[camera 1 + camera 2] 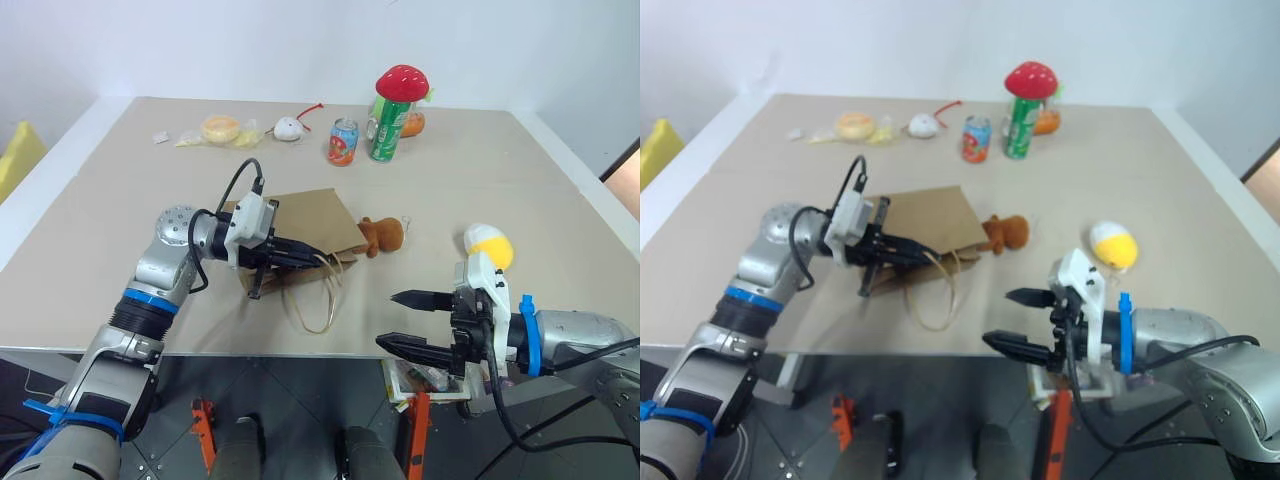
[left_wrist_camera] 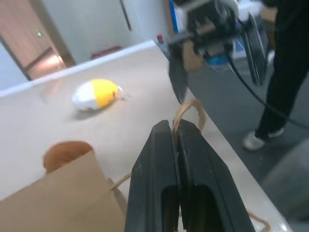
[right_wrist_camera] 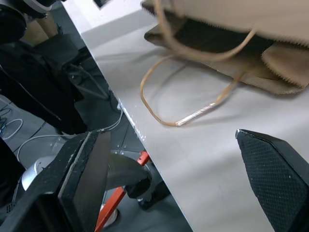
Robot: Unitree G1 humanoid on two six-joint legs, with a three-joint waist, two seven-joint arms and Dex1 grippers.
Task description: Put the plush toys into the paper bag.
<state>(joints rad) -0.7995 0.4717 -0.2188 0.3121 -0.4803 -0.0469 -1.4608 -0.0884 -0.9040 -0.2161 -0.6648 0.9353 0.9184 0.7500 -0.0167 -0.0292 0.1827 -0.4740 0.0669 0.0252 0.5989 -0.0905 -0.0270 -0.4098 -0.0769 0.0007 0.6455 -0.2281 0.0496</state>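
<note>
The brown paper bag (image 1: 300,222) lies flat on the table with its mouth toward the front edge. My left gripper (image 1: 316,262) is shut on one of its loop handles (image 2: 186,114), which sticks out past the fingertips; the other handle (image 1: 318,306) lies slack on the table. The reddish-brown plush toy (image 1: 383,236) rests just outside the bag. The yellow-and-white egg-like plush toy (image 1: 489,244) sits further right. My right gripper (image 1: 390,320) hovers over the table's front edge, jaws wide open and holding nothing, right of the bag's mouth (image 3: 227,38).
Along the far edge stand a green can (image 1: 388,130) with a red mushroom-capped toy (image 1: 401,82) on it, a smaller can (image 1: 342,142), a white toy with a red tail (image 1: 290,127) and a clear packet (image 1: 220,130). The table's front edge (image 1: 200,351) runs just below the bag.
</note>
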